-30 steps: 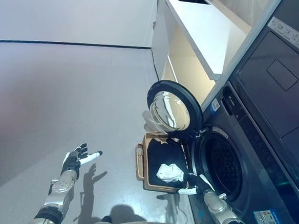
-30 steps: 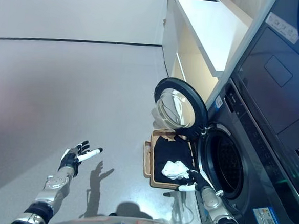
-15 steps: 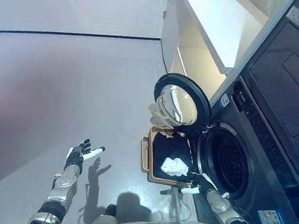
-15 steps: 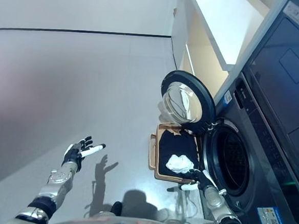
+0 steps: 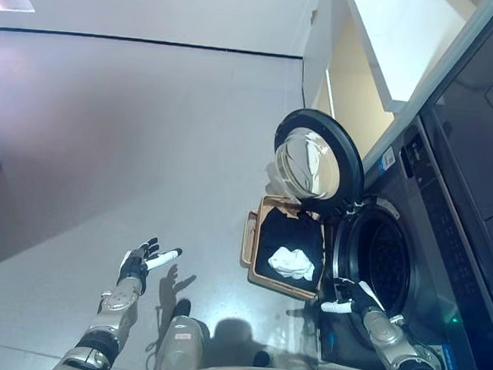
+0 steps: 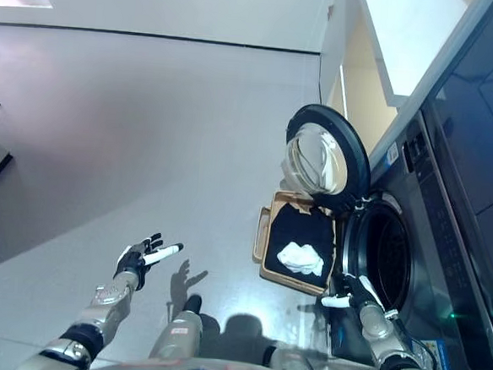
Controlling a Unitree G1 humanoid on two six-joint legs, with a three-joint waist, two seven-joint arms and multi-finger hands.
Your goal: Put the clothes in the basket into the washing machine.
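A tan basket [image 5: 249, 240] stands on the floor below the open round door [image 5: 317, 163] of the dark washing machine [image 5: 420, 248]. Black clothes [image 5: 287, 234] fill the basket, with a white crumpled garment [image 5: 292, 262] on top. The drum opening [image 5: 376, 274] is dark. My right hand [image 5: 353, 298] is open, low by the drum's front rim, just right of the basket and apart from the clothes. My left hand [image 5: 142, 260] is open and empty over the floor, far left of the basket.
A white counter with open shelves [image 5: 383, 51] runs along the wall beyond the washer. The grey floor [image 5: 132, 126] stretches wide to the left. A black line [image 5: 138, 40] marks the foot of the far wall.
The whole view has shifted as the camera moved. My right hand has come off the basket's near edge and sits nearer the drum rim. The left hand stays spread.
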